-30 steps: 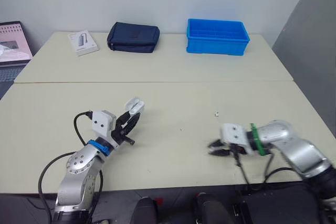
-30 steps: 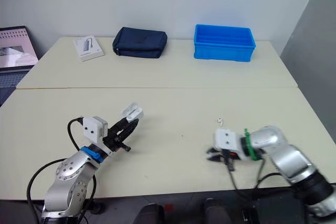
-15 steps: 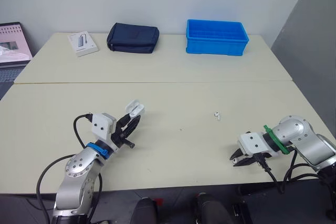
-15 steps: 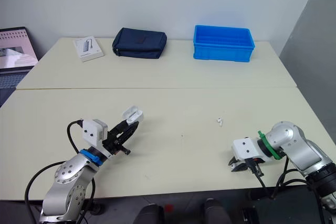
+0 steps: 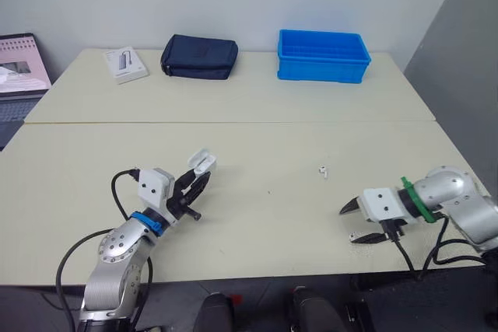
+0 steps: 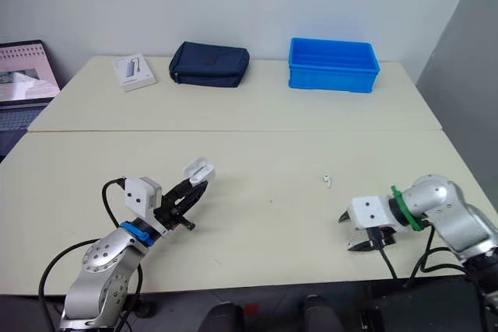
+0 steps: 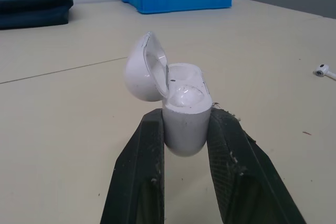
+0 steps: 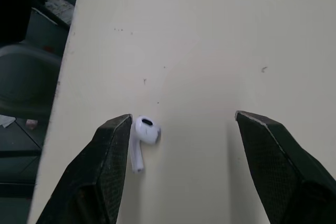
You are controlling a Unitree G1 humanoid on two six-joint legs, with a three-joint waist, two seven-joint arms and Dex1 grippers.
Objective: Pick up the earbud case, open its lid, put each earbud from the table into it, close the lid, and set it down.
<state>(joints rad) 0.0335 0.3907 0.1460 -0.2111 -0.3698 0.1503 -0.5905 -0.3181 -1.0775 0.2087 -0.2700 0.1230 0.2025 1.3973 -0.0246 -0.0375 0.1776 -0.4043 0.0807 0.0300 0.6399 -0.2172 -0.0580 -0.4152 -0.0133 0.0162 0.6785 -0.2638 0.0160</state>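
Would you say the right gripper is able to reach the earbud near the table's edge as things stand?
Probably yes: the right gripper is open, and the earbud lies on bare table just inside one finger.

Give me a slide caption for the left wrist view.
Left gripper clamps the open earbud case over the table, one earbud lying beyond.

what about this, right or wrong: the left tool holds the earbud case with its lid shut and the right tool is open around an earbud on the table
Wrong on the lid: the left wrist view shows it flipped open on the earbud case in the left tool. The right tool is indeed open around an earbud on the table.
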